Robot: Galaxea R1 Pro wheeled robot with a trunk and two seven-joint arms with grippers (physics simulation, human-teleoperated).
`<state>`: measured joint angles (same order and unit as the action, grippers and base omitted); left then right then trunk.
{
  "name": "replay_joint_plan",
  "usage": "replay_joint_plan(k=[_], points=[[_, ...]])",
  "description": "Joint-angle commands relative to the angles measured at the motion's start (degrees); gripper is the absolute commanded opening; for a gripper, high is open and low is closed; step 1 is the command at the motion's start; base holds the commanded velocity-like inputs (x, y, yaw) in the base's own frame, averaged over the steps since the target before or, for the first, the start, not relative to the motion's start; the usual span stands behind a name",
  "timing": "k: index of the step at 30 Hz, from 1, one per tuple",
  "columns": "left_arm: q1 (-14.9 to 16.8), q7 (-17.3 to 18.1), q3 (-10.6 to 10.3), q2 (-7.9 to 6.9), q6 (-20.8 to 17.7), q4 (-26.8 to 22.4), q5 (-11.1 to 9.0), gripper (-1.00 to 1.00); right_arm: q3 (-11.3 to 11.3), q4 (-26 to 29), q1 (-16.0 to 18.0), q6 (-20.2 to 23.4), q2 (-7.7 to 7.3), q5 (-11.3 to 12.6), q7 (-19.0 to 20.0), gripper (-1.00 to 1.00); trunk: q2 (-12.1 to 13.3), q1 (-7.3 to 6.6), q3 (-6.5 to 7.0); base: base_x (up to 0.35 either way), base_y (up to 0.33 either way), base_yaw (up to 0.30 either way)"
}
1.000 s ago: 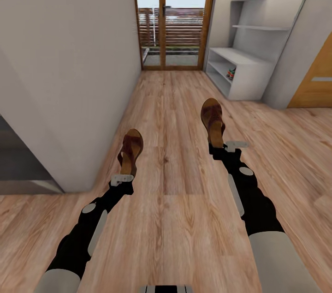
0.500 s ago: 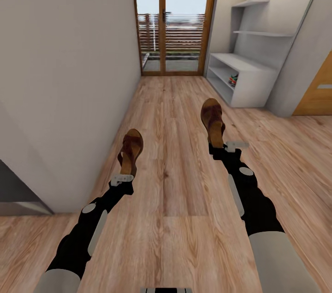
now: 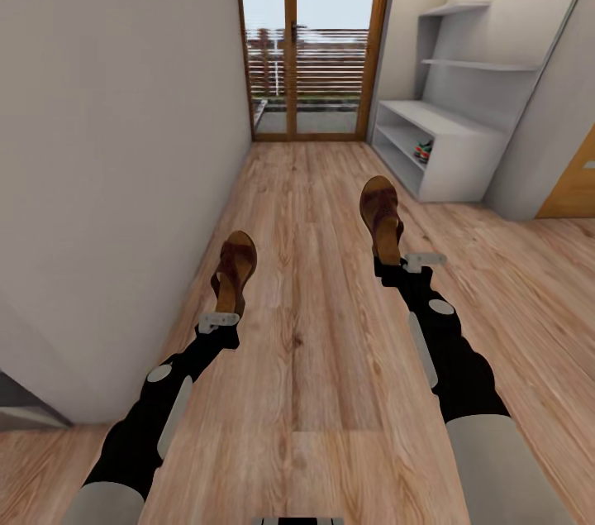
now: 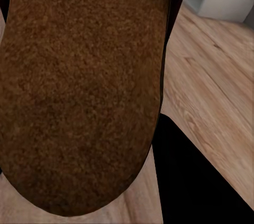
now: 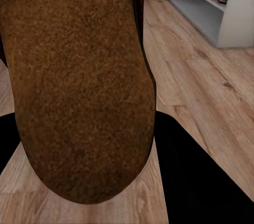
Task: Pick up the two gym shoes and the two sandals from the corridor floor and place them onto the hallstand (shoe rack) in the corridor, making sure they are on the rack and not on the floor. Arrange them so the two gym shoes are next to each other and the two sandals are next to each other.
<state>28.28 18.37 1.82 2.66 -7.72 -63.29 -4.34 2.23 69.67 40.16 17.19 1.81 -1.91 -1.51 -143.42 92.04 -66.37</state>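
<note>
Each of the two sandals is carried heel-first: the left sandal (image 3: 234, 271) in the left gripper (image 3: 220, 317), the right sandal (image 3: 382, 218) in the right gripper (image 3: 403, 263), both clamped on the heel end with the long axis pointing away down the corridor floor (image 3: 322, 343). The hallstand (image 3: 446, 146) stands far right, nearer the right arm, with the gym shoes (image 3: 424, 150) on its lower shelf at the near end. The open shelf space must be approached from the left.

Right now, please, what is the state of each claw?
Left claw: closed on a brown sandal.
Right claw: closed on the other brown sandal.
</note>
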Motion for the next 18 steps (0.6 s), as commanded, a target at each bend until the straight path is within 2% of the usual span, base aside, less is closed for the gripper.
replay_joint_plan(k=[1,18], points=[[0.02,0.51,0.20,0.06,-0.55,-0.09,-0.50,-1.00,0.02,0.10,0.02,0.33,0.04,-0.03,-0.07,-1.00,-0.02,0.02,-0.05,0.347,0.000,0.000],[0.02,0.50,0.20,0.06,-0.55,-0.09,-0.50,-1.00,-0.04,0.03,0.05,0.31,0.04,0.04,-0.06,-1.00,-0.02,0.02,-0.05,0.348,0.000,0.000]])
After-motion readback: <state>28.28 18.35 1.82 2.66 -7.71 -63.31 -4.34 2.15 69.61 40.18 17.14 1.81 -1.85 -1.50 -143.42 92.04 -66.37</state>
